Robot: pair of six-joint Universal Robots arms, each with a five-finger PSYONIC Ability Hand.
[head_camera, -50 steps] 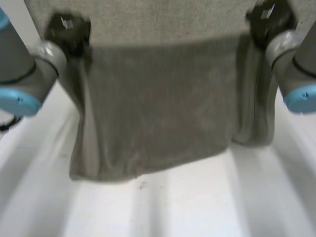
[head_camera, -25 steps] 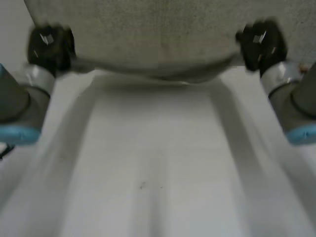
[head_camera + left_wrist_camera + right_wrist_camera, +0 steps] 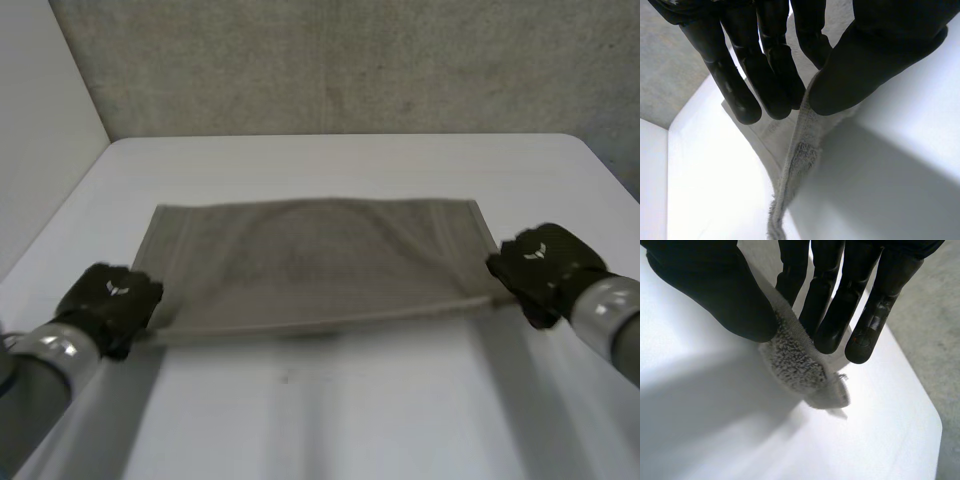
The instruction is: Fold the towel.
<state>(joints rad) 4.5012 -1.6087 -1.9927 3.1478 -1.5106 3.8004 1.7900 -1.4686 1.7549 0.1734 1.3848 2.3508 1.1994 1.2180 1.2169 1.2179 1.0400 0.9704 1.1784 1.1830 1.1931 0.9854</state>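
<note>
A grey towel (image 3: 320,265) is being spread out over the white table (image 3: 330,410), a wide band across its middle. My left hand (image 3: 108,300) sits at the towel's near left corner, and in the left wrist view its thumb and fingers (image 3: 772,75) pinch the towel's hem (image 3: 795,160). My right hand (image 3: 545,268) is at the near right corner. Seen from the right wrist, the thumb and fingers (image 3: 825,315) pinch the fluffy towel corner (image 3: 800,370).
The table's back edge meets a grey wall (image 3: 350,60). A white side panel (image 3: 40,130) stands at the left. Bare table lies in front of the towel and behind it.
Both hands came down and toward me from high up, bringing the hanging towel with them. The towel's near edge is still held above the table.
</note>
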